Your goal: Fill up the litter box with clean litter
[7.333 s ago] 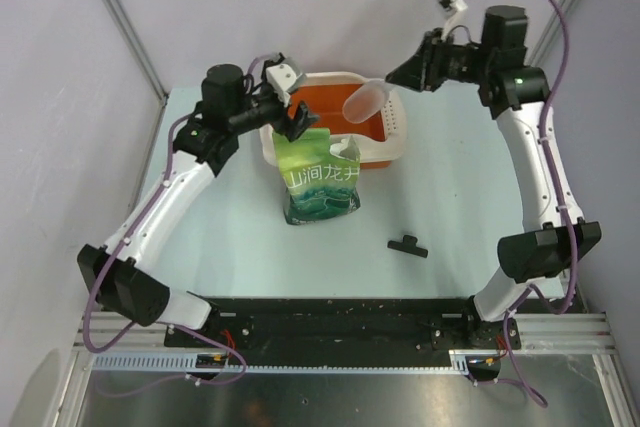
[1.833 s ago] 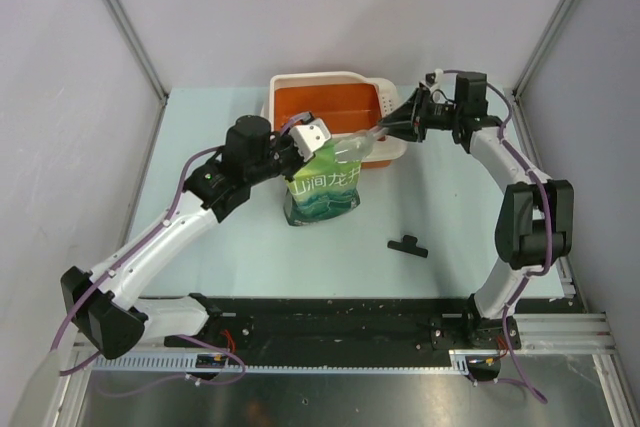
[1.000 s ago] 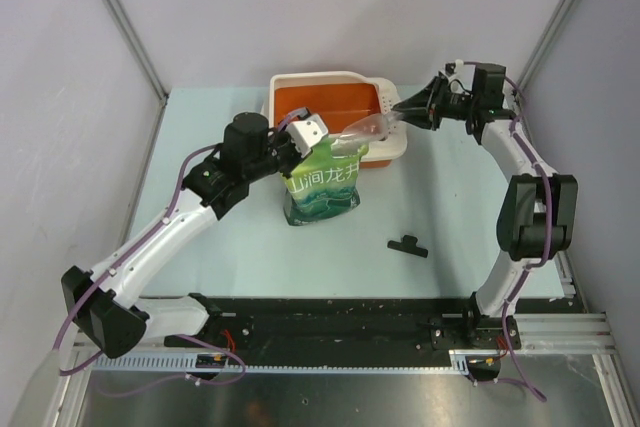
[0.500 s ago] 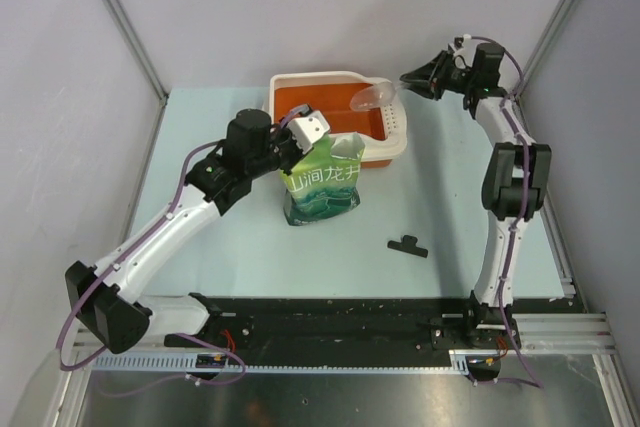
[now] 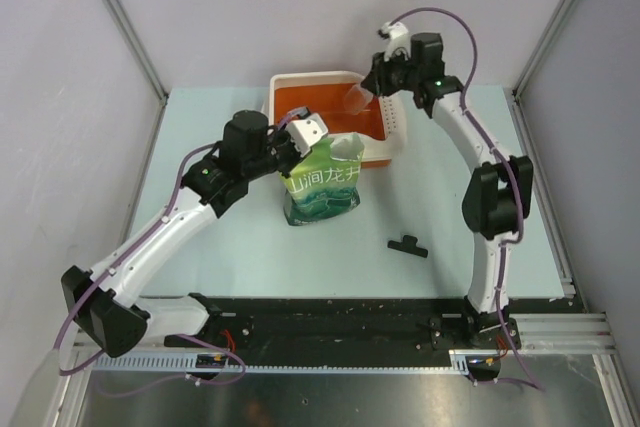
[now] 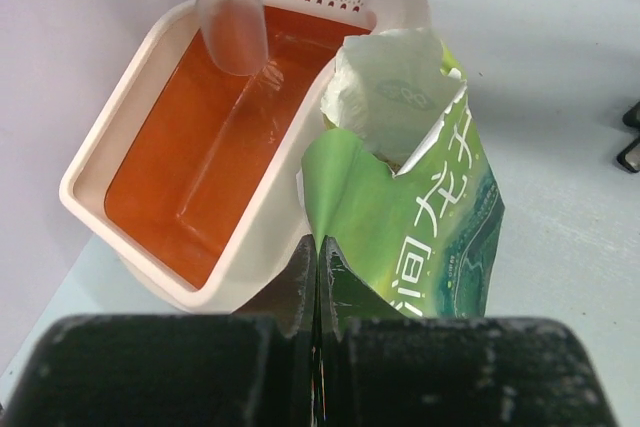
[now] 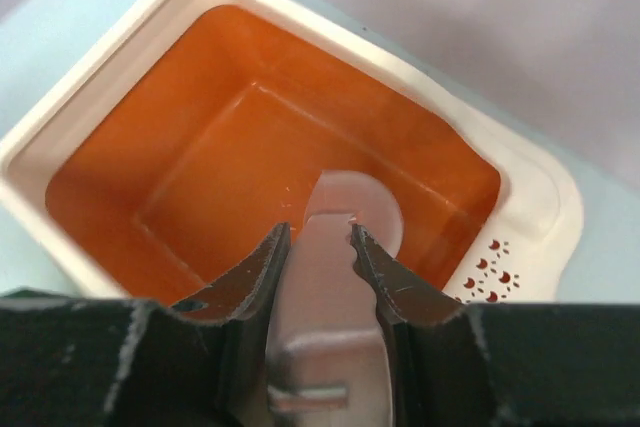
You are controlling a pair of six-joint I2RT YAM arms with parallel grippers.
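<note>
Nearest the arm bases, a small black clip (image 5: 407,244) lies on the pale blue surface (image 5: 300,267), well apart from both pairs of jaws and on their near side. Further in, the left jaws are pressed together on the top edge of the green pouch (image 6: 420,237). The pouch stands upright, its torn mouth open just beyond the left jaws and to their right. What lies inside the mouth is too dim to tell. The litter box (image 6: 255,257) sits just beyond the left jaws, right beside the pouch, with its perforated end farthest from them. The right jaws hang above the box, clamped on the handle of a translucent scoop (image 7: 355,209). The scoop's bowl juts out ahead of the right jaws over the orange floor, near the perforated section (image 7: 488,259).
</note>
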